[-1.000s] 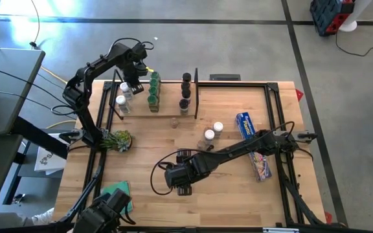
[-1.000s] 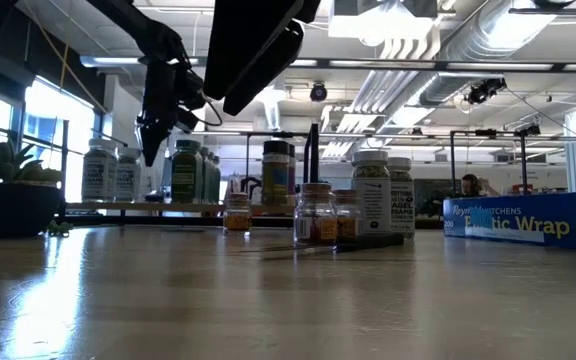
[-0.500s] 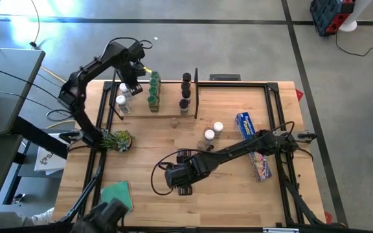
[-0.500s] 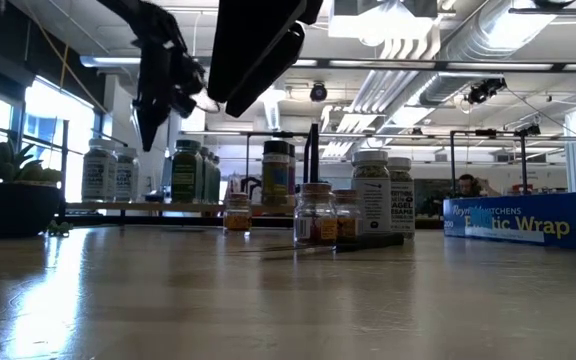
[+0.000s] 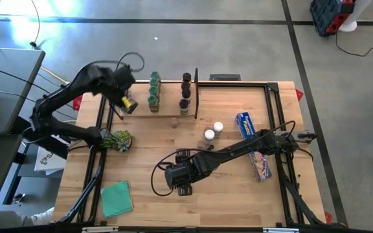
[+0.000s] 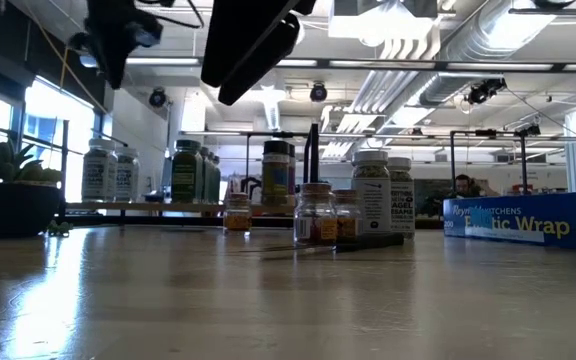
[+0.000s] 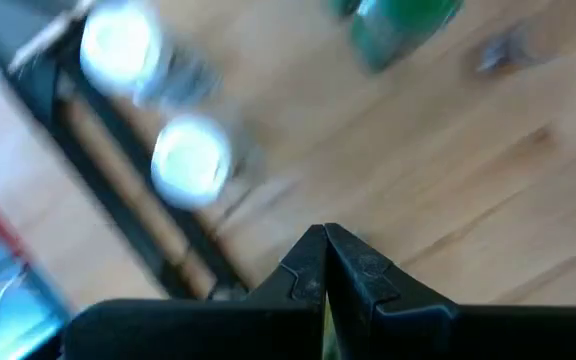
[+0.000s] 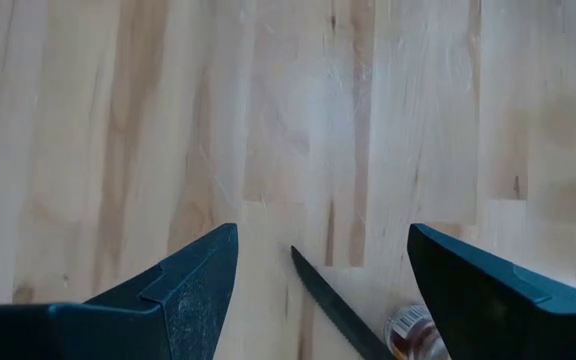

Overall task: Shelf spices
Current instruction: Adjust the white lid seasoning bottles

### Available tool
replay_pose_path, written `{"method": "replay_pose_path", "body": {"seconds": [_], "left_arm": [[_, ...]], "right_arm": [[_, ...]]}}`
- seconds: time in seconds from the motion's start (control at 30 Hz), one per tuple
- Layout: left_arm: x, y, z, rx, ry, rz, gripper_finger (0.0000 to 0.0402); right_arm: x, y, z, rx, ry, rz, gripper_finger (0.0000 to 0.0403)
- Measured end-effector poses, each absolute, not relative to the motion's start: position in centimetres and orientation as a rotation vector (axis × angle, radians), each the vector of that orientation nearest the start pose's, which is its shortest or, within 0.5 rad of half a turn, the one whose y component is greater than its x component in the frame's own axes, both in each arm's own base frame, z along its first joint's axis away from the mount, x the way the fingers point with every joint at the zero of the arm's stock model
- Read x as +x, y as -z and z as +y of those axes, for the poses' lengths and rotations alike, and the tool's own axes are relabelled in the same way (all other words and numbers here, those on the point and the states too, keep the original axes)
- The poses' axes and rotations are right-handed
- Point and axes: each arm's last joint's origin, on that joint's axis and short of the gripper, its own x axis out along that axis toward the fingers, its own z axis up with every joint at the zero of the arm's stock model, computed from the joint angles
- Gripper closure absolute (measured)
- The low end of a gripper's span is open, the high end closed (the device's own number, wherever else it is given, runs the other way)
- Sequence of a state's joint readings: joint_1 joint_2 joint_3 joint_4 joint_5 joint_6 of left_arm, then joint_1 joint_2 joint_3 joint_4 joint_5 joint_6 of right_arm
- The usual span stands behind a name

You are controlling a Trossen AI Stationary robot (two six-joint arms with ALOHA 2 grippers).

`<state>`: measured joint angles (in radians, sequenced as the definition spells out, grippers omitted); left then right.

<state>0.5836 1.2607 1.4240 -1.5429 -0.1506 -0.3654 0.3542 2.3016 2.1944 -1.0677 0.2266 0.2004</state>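
hovering beside shelf (image 5: 167, 111) — left pincer (image 7: 325, 262) closed

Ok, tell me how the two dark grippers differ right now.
The left gripper is shut, fingers pressed together with nothing between them; the right gripper is open, jaws wide apart. The left gripper sits raised over the pale wooden shelf's left end, near white-capped spice jars; the right gripper hangs over bare wooden tabletop at the front, a dark knife blade showing between its fingers. Both hold nothing.
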Motion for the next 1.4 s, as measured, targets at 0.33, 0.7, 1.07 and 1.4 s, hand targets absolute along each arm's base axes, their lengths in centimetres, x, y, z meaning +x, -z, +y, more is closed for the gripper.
{"method": "replay_pose_path", "body": {"seconds": [0.33,0.7,1.07,1.4], "left_arm": [[15.6,-30.8,8.3,-0.499,-0.898,1.408,0.0401],[17.2,-26.3,10.4,-0.312,-0.834,1.736,0.0401],[17.0,-25.5,13.0,-0.307,-0.892,1.736,0.0401],[16.7,-25.4,14.0,-0.301,-0.925,1.702,0.0401]], "right_arm": [[46.0,-24.9,17.3,-0.126,-0.045,1.038,0.0116],[45.7,-25.1,18.8,-0.121,-0.069,1.009,0.0116],[45.5,-25.1,19.3,-0.127,-0.044,1.001,0.0116],[45.5,-25.1,19.2,-0.118,-0.038,1.000,0.0116]]}}
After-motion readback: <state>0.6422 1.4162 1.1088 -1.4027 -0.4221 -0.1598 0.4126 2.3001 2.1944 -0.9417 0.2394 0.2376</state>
